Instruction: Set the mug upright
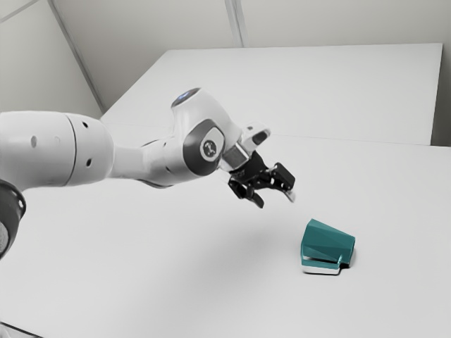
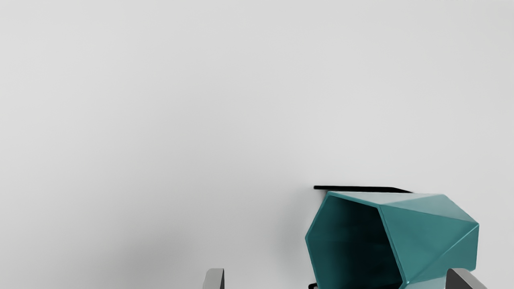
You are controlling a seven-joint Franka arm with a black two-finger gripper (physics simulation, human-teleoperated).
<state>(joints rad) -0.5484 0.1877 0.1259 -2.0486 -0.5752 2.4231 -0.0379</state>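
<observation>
Locate the mug (image 1: 328, 243) lying on its side on the table (image 1: 176, 296), well short of upright. In the exterior view, find the gripper (image 1: 276, 202) above the table, apart from the mug, at the end of the arm (image 1: 151, 158). From there, trace down toward the exterior view's right and toward the camera to reach the mug. Read the gripper as spread, with nothing pinched between its fingertips.

Take the alignment from the wrist view. Note the dark, open mouth (image 2: 353, 241) facing roughly along the line between the fingertips, and the narrower end (image 2: 470, 241) pointing the opposite way. Read the long axis, mouth to narrower end, as nearly parallel to that line. Note also the offset: mug nearer to the finger (image 2: 461, 279) on the narrower end's side than to the opposite one.

Before closing, judge a turn of roughly a quarter as advisable, to bring one finger to each flank of the body. Shift sideways to centre over the mug, then descend. With a grip across the long axis, expect to be able to tip the mouth upward by pitching the hand. Without the turn, expect to risk pushing against an end or catching the rim.
</observation>
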